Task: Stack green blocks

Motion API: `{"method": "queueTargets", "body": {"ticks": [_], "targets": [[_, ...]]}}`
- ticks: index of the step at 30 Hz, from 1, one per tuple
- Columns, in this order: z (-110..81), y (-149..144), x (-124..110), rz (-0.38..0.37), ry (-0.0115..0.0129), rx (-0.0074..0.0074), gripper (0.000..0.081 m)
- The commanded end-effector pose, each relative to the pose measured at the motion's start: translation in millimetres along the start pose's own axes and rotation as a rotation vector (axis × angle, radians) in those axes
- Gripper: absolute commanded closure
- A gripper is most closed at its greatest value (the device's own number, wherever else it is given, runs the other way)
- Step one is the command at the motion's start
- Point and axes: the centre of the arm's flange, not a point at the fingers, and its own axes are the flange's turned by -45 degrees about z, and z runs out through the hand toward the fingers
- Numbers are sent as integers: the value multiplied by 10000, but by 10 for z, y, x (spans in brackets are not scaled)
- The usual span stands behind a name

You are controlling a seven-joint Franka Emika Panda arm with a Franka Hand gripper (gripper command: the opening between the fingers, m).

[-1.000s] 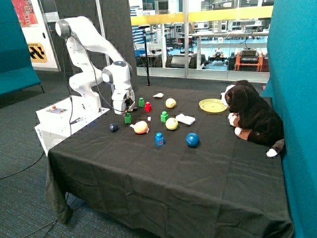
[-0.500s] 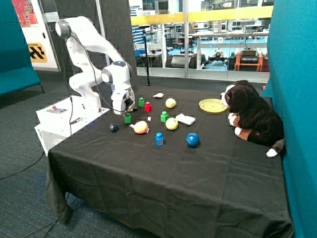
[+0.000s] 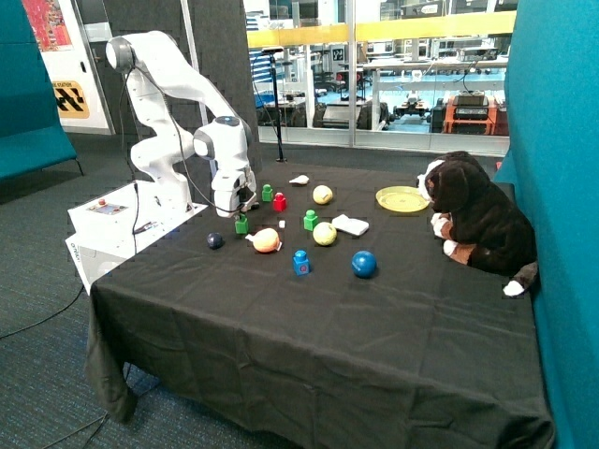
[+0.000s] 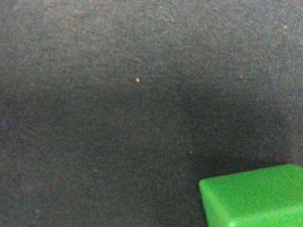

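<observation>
Yellow plate (image 3: 402,199) near plush dog (image 3: 477,220) holds nothing.

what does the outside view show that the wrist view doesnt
Only the outside view shows the Franka arm and its gripper low over the table, three separate green blocks, a red block, a blue block, balls, a yellow plate and a plush dog. Only the wrist view shows the cloth's weave up close. Both share the black tablecloth and one green block.
</observation>
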Motion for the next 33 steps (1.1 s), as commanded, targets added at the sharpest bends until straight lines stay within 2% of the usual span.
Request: {"method": "queueTargets", "body": {"ticks": [1, 8, 20, 33], "targets": [[20, 10, -10, 18, -34, 18, 808], [-75, -29, 10, -95, -34, 19, 808], [-652, -81, 294, -446, -33, 19, 808], [-1065, -224, 664, -828, -33, 20, 808]]}}
